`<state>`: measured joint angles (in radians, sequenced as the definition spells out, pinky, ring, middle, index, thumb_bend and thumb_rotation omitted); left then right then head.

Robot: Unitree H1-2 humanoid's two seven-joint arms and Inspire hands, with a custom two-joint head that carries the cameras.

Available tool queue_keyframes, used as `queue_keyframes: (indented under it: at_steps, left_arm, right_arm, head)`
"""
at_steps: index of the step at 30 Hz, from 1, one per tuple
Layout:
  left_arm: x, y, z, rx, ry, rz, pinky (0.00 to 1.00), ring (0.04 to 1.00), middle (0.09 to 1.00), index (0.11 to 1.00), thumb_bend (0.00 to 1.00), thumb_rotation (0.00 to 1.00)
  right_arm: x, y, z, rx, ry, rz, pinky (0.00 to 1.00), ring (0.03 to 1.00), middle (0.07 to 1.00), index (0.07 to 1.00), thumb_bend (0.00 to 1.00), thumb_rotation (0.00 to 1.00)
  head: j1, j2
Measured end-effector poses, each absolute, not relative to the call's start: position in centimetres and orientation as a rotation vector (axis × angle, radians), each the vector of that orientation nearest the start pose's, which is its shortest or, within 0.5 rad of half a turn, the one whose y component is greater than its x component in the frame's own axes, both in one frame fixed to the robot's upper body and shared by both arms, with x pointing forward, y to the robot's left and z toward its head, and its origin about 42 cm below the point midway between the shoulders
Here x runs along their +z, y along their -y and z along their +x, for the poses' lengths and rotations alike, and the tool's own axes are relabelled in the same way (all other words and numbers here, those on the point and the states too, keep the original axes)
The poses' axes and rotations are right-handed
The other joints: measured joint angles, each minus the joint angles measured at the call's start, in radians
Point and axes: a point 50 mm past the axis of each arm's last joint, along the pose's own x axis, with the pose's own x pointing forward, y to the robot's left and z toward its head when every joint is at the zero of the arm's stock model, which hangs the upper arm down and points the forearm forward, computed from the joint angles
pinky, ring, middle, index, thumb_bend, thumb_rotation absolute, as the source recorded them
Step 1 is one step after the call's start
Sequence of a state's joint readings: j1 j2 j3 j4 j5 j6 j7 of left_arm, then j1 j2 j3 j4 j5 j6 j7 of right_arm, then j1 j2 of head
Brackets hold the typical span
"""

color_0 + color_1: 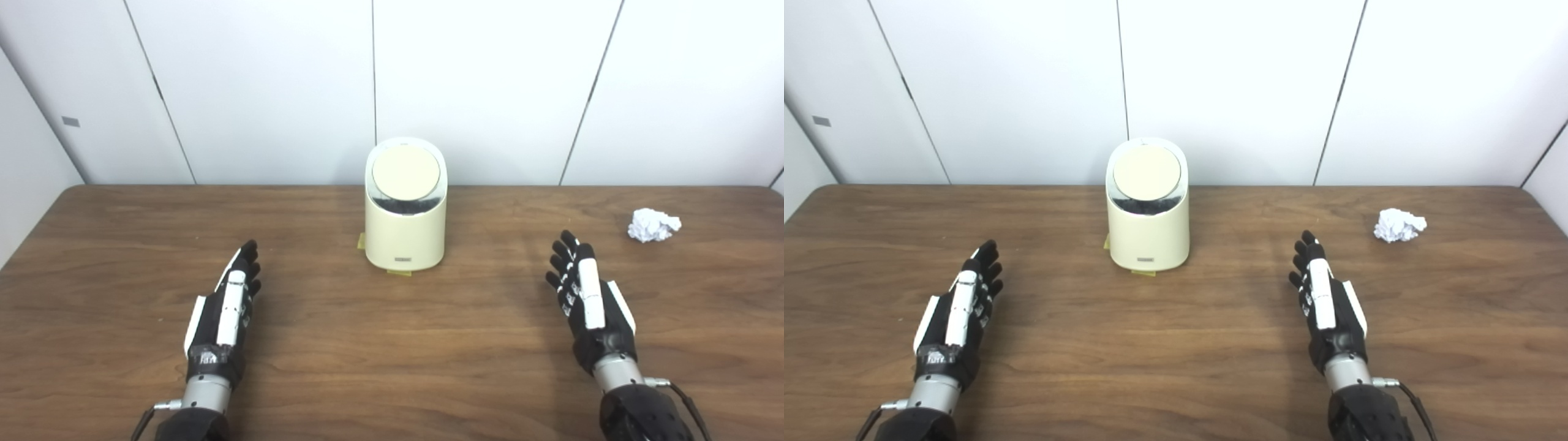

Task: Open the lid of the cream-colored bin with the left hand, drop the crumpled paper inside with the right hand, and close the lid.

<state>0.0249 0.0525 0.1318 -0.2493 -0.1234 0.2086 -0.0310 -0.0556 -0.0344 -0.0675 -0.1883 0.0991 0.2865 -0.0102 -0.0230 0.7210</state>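
Both hands hover empty near the table's (122,245) front edge — left hand (223,315) and right hand (588,306), fingers extended and apart. Farther back, the bin (404,205) stands centred, lid (405,172) down, contents hidden. Paper (653,225) lies far right. A clumsy lift could tip the bin.

1. Left eye view: from head height, looking down and forward across the wooden table (392,367) toward the white panelled wall (490,79).
2. Right eye view: same aim, set slightly to the right.
3. Shared: both views take in the cream-colored bin (1148,214) ahead of and between the left hand (226,312) and right hand (588,300), and the crumpled paper (1398,225) beyond the right hand, further right.
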Motion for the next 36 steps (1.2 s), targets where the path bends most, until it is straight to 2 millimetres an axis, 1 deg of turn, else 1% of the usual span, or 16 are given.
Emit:
queue_keyframes:
  at_steps: [6,13,14,15,16,17,18,21,23,24,27,29,31,32,33,36]
  left_arm:
    - [14.6,-26.0,27.1,0.078,0.029,-0.063,1.0,0.997,0.991,0.993,0.43,0.9]
    - [14.6,-25.9,27.1,0.078,0.029,-0.061,1.0,0.998,0.992,0.994,0.44,0.89]
    - [14.5,-25.9,27.1,0.078,0.028,-0.061,1.0,0.999,0.995,0.997,0.45,0.88]
    - [14.5,-25.9,27.1,0.077,0.026,-0.061,1.0,0.996,0.992,0.999,0.46,0.81]
    - [14.5,-25.9,27.1,0.077,0.021,-0.062,1.0,0.995,0.991,1.0,0.47,0.79]
    - [14.5,-25.9,27.2,0.077,0.013,-0.062,1.0,0.993,0.99,1.0,0.48,0.73]
    - [14.5,-25.9,27.2,0.076,0.004,-0.063,1.0,0.987,0.988,1.0,0.49,0.64]
    - [15.0,-25.8,27.7,0.08,-0.009,-0.065,0.97,0.967,0.974,1.0,0.58,0.47]
    - [16.1,-25.7,28.5,0.09,0.006,-0.053,0.99,0.952,0.958,0.997,0.66,0.42]
    - [17.0,-25.6,29.0,0.092,0.022,-0.044,0.98,0.947,0.951,0.99,0.69,0.39]
    - [20.0,-25.2,31.2,0.09,0.079,-0.02,0.89,0.939,0.956,0.992,0.75,0.29]
    - [21.8,-24.8,32.7,0.079,0.111,-0.008,0.86,0.916,0.94,0.983,0.77,0.28]
    - [23.5,-24.4,34.1,0.062,0.128,0.056,0.85,0.9,0.923,0.973,0.81,0.29]
    - [24.5,-24.2,34.7,0.052,0.15,0.093,0.89,0.915,0.931,0.975,0.81,0.29]
    - [25.5,-23.9,35.4,0.043,0.176,0.134,0.92,0.924,0.937,0.976,0.82,0.32]
    - [28.0,-23.1,37.4,0.02,0.234,0.244,0.94,0.935,0.948,0.975,0.85,0.31]
  right_arm:
    - [14.4,23.3,29.8,-0.041,-0.041,0.065,0.95,0.976,0.974,0.973,0.65,1.0]
    - [14.4,23.3,29.8,-0.04,-0.041,0.065,0.95,0.979,0.976,0.976,0.64,1.0]
    - [14.4,23.3,29.8,-0.04,-0.041,0.065,0.95,0.98,0.976,0.975,0.64,1.0]
    - [14.4,23.3,29.8,-0.04,-0.041,0.065,0.95,0.982,0.977,0.975,0.64,1.0]
    - [14.4,23.3,29.8,-0.04,-0.041,0.065,0.95,0.982,0.977,0.976,0.63,1.0]
    - [14.4,23.3,29.8,-0.04,-0.041,0.065,0.95,0.984,0.978,0.976,0.63,1.0]
    - [14.4,23.4,29.8,-0.04,-0.041,0.065,0.96,0.987,0.979,0.977,0.63,1.0]
    - [14.3,23.5,29.9,-0.043,-0.042,0.069,0.96,0.985,0.975,0.972,0.63,1.0]
    - [14.0,23.6,30.0,-0.046,-0.053,0.075,0.97,0.987,0.979,0.977,0.63,1.0]
    - [13.9,23.6,30.0,-0.047,-0.053,0.078,0.97,0.985,0.98,0.979,0.64,1.0]
    - [13.8,23.6,30.2,-0.046,-0.047,0.079,0.96,0.978,0.974,0.975,0.64,1.0]
    - [13.8,23.6,30.3,-0.045,-0.046,0.079,0.96,0.978,0.973,0.975,0.63,1.0]
    - [13.7,23.6,30.4,-0.046,-0.046,0.079,0.97,0.98,0.974,0.976,0.63,1.0]
    - [13.8,23.5,30.4,-0.045,-0.046,0.079,0.96,0.978,0.973,0.976,0.64,1.0]
    - [13.7,23.6,30.4,-0.045,-0.044,0.078,0.95,0.977,0.974,0.977,0.64,1.0]
    - [13.5,23.6,30.5,-0.048,-0.039,0.077,0.95,0.977,0.973,0.978,0.64,1.0]
  head:
    - [0.0,0.0]
    - [0.0,0.002]
    - [0.0,0.002]
    - [0.005,-0.002]
    - [0.006,-0.006]
    - [0.012,-0.011]
    - [0.018,-0.015]
    - [0.028,-0.028]
    - [0.028,-0.028]
    - [0.029,-0.032]
    - [0.04,-0.038]
    - [0.04,-0.041]
    - [0.038,-0.043]
    - [0.038,-0.043]
    - [0.038,-0.043]
    - [0.032,-0.049]
